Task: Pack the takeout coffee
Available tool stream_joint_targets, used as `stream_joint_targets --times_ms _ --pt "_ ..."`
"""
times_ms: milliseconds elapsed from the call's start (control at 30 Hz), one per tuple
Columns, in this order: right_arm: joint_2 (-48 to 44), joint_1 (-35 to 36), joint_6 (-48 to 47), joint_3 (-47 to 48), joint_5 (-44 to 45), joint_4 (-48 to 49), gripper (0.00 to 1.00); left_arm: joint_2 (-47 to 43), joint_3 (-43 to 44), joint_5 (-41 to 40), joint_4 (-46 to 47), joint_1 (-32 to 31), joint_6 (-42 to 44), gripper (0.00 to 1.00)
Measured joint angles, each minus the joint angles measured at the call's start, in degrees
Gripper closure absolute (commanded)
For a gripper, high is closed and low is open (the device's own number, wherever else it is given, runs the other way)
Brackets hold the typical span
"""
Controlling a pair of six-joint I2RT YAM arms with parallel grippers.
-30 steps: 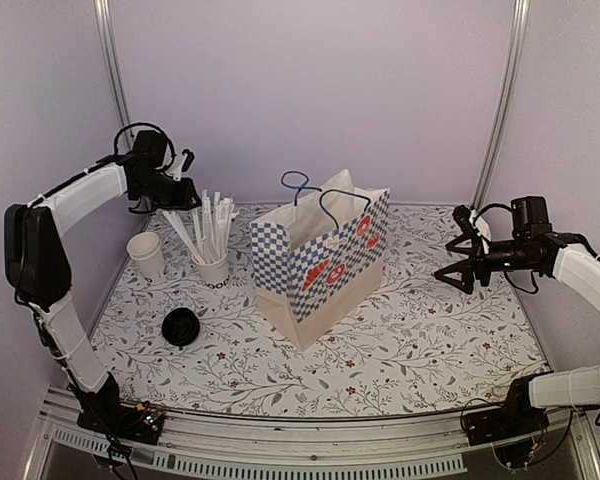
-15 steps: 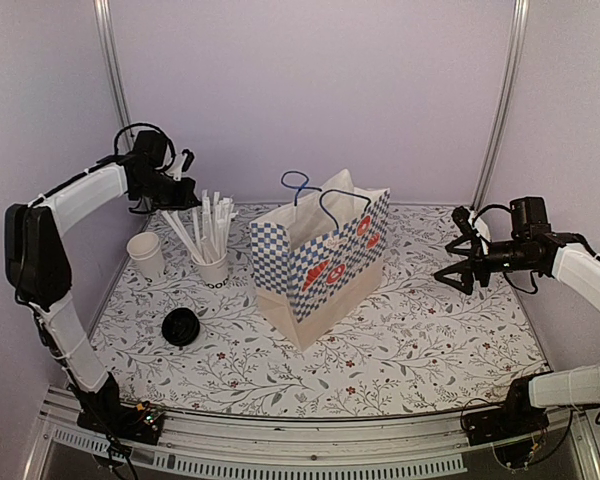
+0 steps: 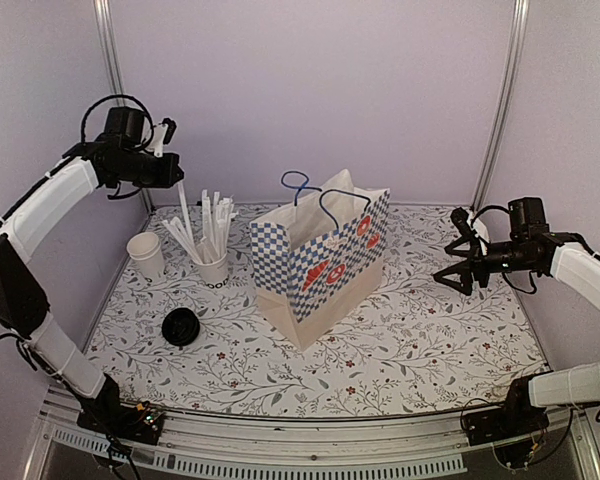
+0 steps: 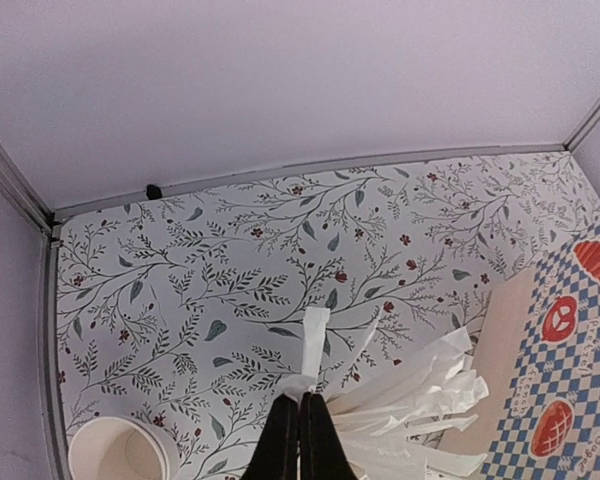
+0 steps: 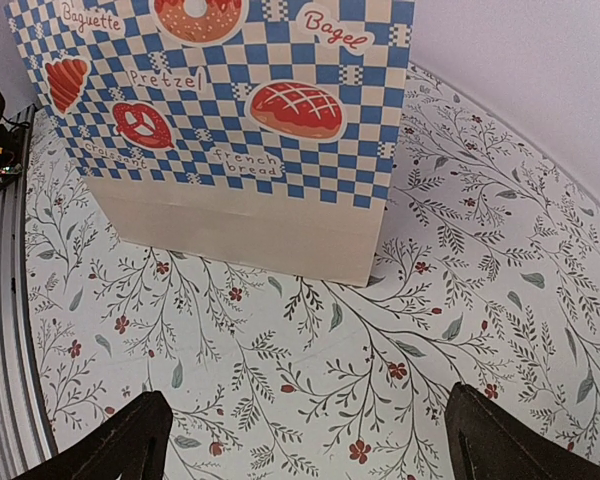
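Note:
The takeout coffee, showing mainly its round black lid, stands at the front left of the table, far from both grippers. The blue checkered paper bag stands open in the middle; it also shows in the right wrist view. My left gripper is raised high at the back left, shut on a white paper-wrapped stick that hangs down from it; the left wrist view shows its jaws pinching that stick. My right gripper is open and empty right of the bag, its jaws wide apart.
A white cup with black lettering holds several white sticks left of the bag. A plain white cup stands further left, also in the left wrist view. Metal frame posts rise at both back corners.
My left gripper has risen and moved left, lifting one white stick up out of the lettered cup. The right arm has barely moved.

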Motion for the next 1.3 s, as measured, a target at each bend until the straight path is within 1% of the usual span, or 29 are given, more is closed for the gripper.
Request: stream_joint_targets --times_ms 167,400,600,700,1033,1300 --pt "0.0 0.0 -0.2 0.0 0.1 0.0 0.01 -4.0 0.0 -1.5 0.5 -1.1 0.0 1.0" --pt "0.1 0.0 -0.7 0.0 0.2 -0.2 0.01 -12.3 0.7 -3.0 3.8 -3.7 1.0 1.0" --pt "0.2 0.0 -0.8 0.0 0.3 -0.4 0.01 -17.1 3.1 -2.0 7.1 -6.7 1.3 1.0" --pt "0.2 0.0 -0.8 0.0 0.4 -0.4 0.01 -18.4 3.5 0.1 8.3 -9.1 1.3 1.0" --pt "1.2 0.2 -1.0 0.0 0.5 -0.5 0.01 -16.5 9.6 10.6 10.8 -18.7 -0.4 1.0" --pt "1.2 0.3 -1.2 0.0 0.8 -0.6 0.02 -7.7 11.5 13.5 11.7 -26.8 -0.4 1.0"
